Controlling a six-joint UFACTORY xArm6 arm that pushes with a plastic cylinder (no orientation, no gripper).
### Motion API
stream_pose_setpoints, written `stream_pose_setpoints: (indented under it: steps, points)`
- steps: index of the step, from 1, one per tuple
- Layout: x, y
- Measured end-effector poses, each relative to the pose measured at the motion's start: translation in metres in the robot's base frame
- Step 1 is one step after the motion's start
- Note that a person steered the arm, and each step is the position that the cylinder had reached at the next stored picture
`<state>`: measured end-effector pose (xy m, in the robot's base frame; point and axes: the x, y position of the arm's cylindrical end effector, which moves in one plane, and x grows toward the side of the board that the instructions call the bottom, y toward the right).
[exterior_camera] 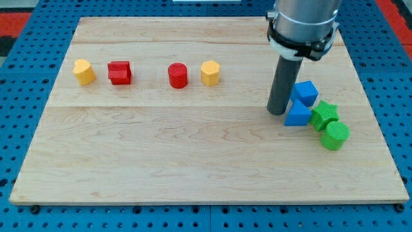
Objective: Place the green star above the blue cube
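Observation:
The green star (324,114) lies at the view's right, touching a blue triangular block (297,115) on its left and a green cylinder (335,136) below it. The blue cube (306,93) sits just above the blue triangular block, up and to the left of the star. My tip (277,111) rests on the board right at the left side of the blue triangular block, just below and left of the blue cube. The rod stands upright and hides a little of the board behind it.
A row of blocks lies in the upper left half: a yellow block (84,71), a red block (120,73), a red cylinder (177,75) and a yellow hexagonal block (210,73). The wooden board (193,154) ends near the green blocks at the right edge.

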<state>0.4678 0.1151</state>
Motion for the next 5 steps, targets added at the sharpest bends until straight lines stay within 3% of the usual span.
stream_pose_setpoints:
  steps: [2, 3, 4, 5]
  points:
    - [0.008, 0.037]
    - [0.015, 0.024]
    - [0.054, 0.019]
    - [0.086, 0.058]
